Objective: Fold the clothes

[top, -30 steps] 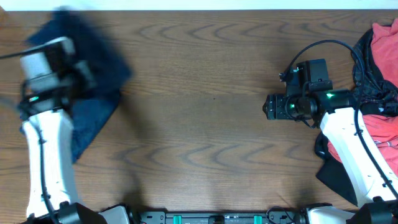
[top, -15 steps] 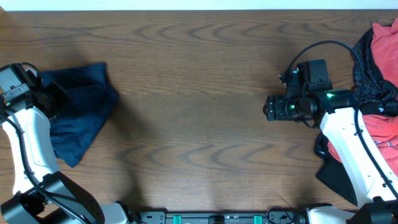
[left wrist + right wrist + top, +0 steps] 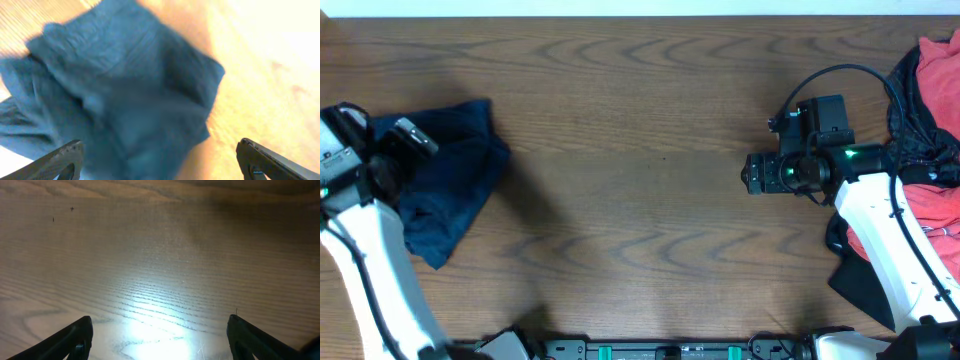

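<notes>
We judge navy garment [image 3: 455,175] at left edge soft, limp; pinch outer corner. Our left gripper [image 3: 160,160], right gripper [image 3: 160,335]: wide, empty.

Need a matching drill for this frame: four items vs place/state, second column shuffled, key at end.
A. navy garment
B. coral-red garment
C. black garment
D. right gripper

1. open, over bare table
2. lower right, partly under the right arm
3. left side, crumpled
4. far right, upper edge

Pairs: A-3, B-4, C-2, D-1
</notes>
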